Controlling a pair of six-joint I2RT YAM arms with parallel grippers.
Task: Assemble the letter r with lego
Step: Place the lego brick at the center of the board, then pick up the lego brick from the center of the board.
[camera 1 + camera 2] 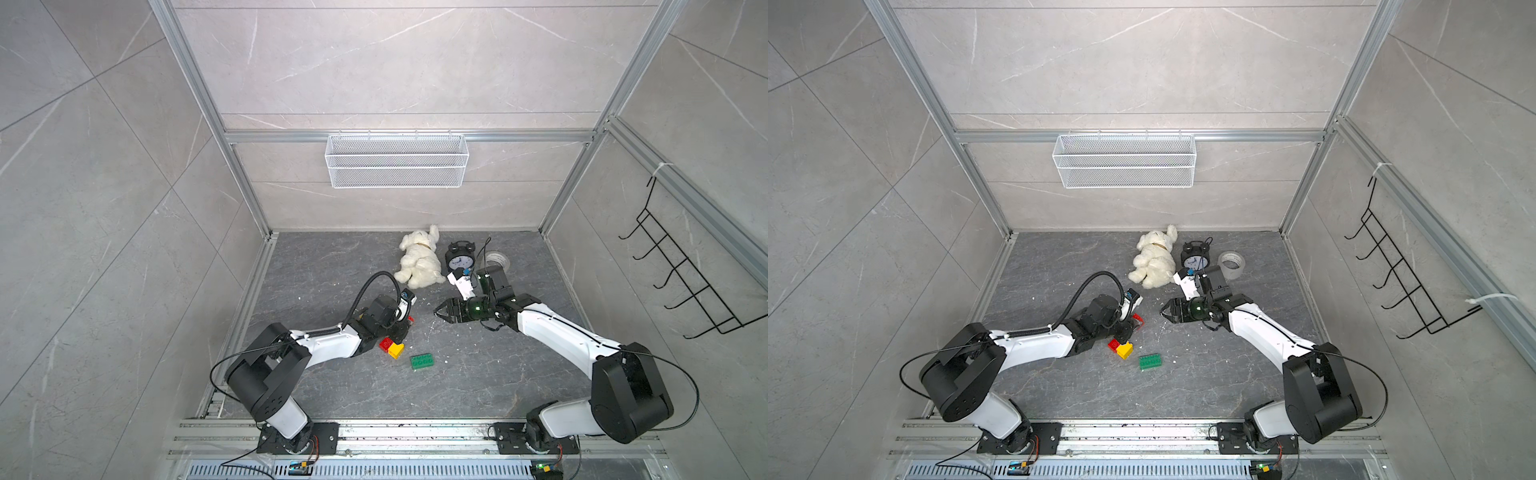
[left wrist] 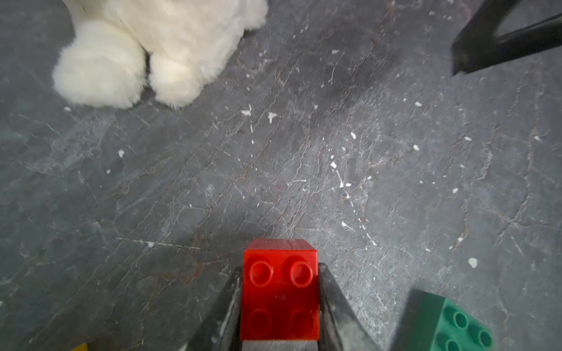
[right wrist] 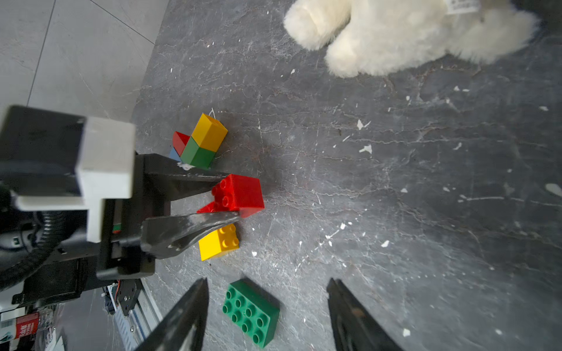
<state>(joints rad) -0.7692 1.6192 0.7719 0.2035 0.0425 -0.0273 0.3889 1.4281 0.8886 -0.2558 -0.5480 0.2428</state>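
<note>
Left claw (image 2: 280,270) clamped on 1 red 4-stud plastic brick (image 3: 247,191), 1 finger on each side wall, over dark grey stone-look tabletop (image 1: 478,374). Yellow 4-stud brick (image 3: 219,241) just beside that claw's finger; small yellow-green-red-blue brick cluster (image 3: 200,142) on its other side. Right claw (image 3: 267,283) spread wide, holding nothing. Green 8-stud brick (image 3: 251,313) flat on tabletop, seen between its fingers, untouched.

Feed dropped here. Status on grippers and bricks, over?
Left gripper shut on red brick. Right gripper open, empty. Green brick lying loose. Yellow brick close beside left gripper.
</note>
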